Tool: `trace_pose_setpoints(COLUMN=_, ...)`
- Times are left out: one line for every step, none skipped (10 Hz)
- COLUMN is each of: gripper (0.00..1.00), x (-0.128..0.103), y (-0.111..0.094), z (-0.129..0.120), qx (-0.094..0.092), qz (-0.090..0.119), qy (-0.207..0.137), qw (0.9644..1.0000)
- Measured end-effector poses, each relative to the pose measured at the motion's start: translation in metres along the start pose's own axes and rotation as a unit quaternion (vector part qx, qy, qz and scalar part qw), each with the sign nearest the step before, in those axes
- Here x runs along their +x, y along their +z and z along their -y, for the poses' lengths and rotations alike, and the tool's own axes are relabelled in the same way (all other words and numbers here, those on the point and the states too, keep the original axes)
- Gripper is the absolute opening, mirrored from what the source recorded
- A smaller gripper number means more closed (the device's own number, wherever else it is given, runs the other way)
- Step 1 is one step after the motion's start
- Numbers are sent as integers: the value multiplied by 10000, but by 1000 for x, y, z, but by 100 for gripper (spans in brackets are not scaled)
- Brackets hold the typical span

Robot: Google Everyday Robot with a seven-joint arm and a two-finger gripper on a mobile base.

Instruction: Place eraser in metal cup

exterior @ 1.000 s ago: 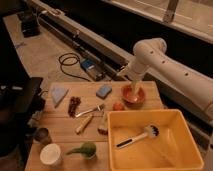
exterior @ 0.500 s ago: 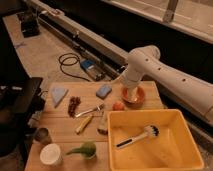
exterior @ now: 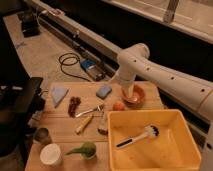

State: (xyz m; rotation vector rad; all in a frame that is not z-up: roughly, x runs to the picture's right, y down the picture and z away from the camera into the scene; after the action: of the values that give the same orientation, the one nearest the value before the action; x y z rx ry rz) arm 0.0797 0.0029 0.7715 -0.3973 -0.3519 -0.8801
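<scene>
The eraser (exterior: 103, 125), a tan oblong block (darker along its lower edge), lies flat just beside the left wall of the yellow bin (exterior: 113, 131). The metal cup (exterior: 42, 135), dull grey, stands upright well to the left of that bin. The gripper (exterior: 128, 95) hangs past the bin's far rim, apart from both.

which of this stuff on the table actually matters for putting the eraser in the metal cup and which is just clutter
For the job: eraser; metal cup; gripper, jaws open, at the orange bowl.

Lying about: orange bowl; blue pad; white tub; yellow bin with brush; pale blue cloth.
</scene>
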Motion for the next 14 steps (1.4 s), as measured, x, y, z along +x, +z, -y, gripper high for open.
trace_pose_setpoints(gripper=80, x=-2, y=5, z=5, qx=22, qz=35, qy=-99, qw=9999)
trace_pose_setpoints(gripper=80, x=-4, y=13, z=10, qx=55, qz=103, qy=-195, qw=9997)
trace_pose_setpoints(gripper=80, x=-11, y=25, z=18, qx=125, qz=277, qy=-300, qw=9991)
trace_pose_setpoints(gripper=80, x=-14, y=32, z=20, qx=153, qz=394, qy=-352, qw=9985)
trace_pose_setpoints(gripper=80, x=-17, y=37, z=22, qx=178, qz=501, qy=-388, qw=9978)
trace_pose_setpoints(gripper=80, x=-23, y=45, z=26, qx=201, qz=650, qy=-457, qw=9966)
trace_pose_setpoints(gripper=80, x=-29, y=53, z=28, qx=205, qz=825, qy=-504, qw=9951)
trace_pose_setpoints(gripper=80, x=-37, y=65, z=30, qx=225, qz=1052, qy=-521, qw=9928)
trace_pose_setpoints(gripper=80, x=-43, y=73, z=28, qx=220, qz=1242, qy=-516, qw=9907)
trace_pose_setpoints(gripper=80, x=-54, y=82, z=27, qx=248, qz=1487, qy=-490, qw=9874)
trace_pose_setpoints(gripper=80, x=-64, y=89, z=24, qx=241, qz=1674, qy=-478, qw=9844)
trace_pose_setpoints(gripper=80, x=-73, y=92, z=23, qx=237, qz=1817, qy=-479, qw=9819)
trace_pose_setpoints(gripper=80, x=-78, y=93, z=23, qx=210, qz=1879, qy=-514, qw=9806)
trace_pose_setpoints(gripper=80, x=-78, y=93, z=23, qx=211, qz=1878, qy=-521, qw=9806)
